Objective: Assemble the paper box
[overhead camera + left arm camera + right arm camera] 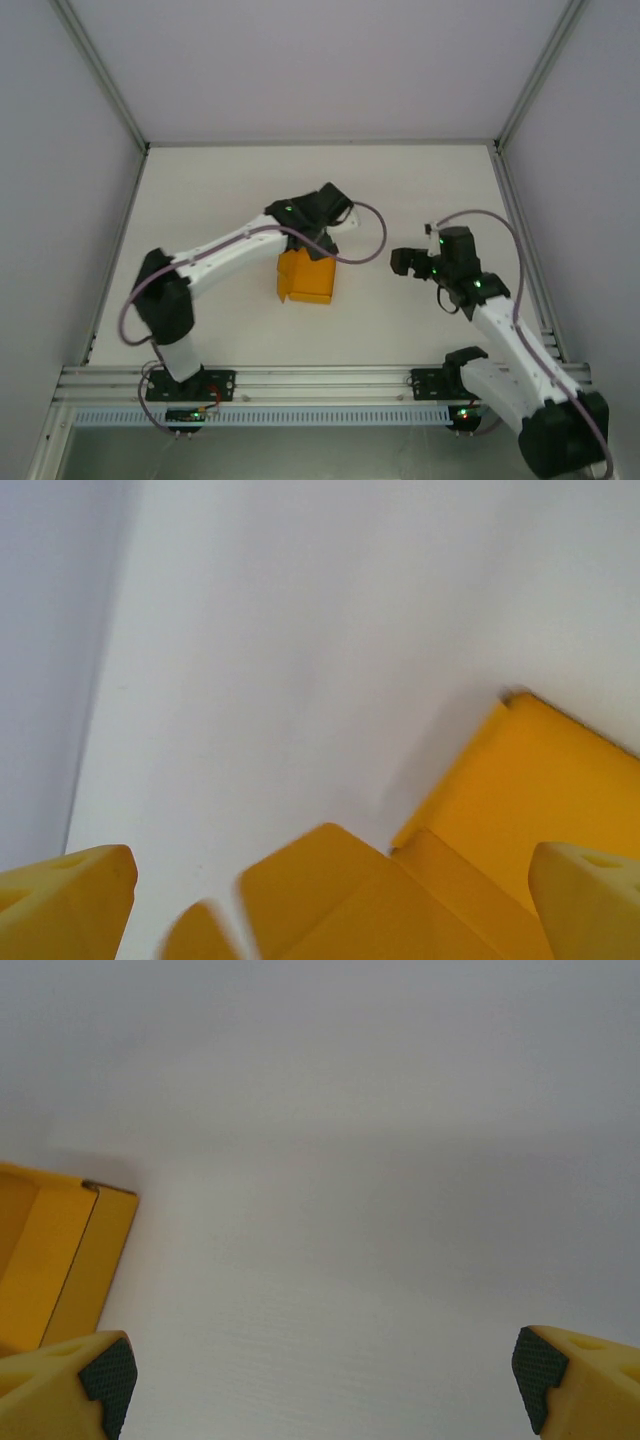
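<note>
The paper box [305, 278] is an orange-yellow card box, partly folded, lying mid-table. My left gripper [312, 240] hovers over its far edge. In the left wrist view that gripper [330, 910] is open, its yellow fingertips [65, 905] spread wide, and the box's rounded flaps [340, 890] lie between and below them, not pinched. My right gripper [405, 262] stands to the right of the box, apart from it. In the right wrist view this gripper [325, 1385] is open over bare table, with the box's edge [60, 1260] at the left.
The white table [420, 190] is fenced by grey walls and metal posts. An aluminium rail [320, 380] carrying both arm bases runs along the near edge. Open table surface lies behind the box and between it and the right gripper.
</note>
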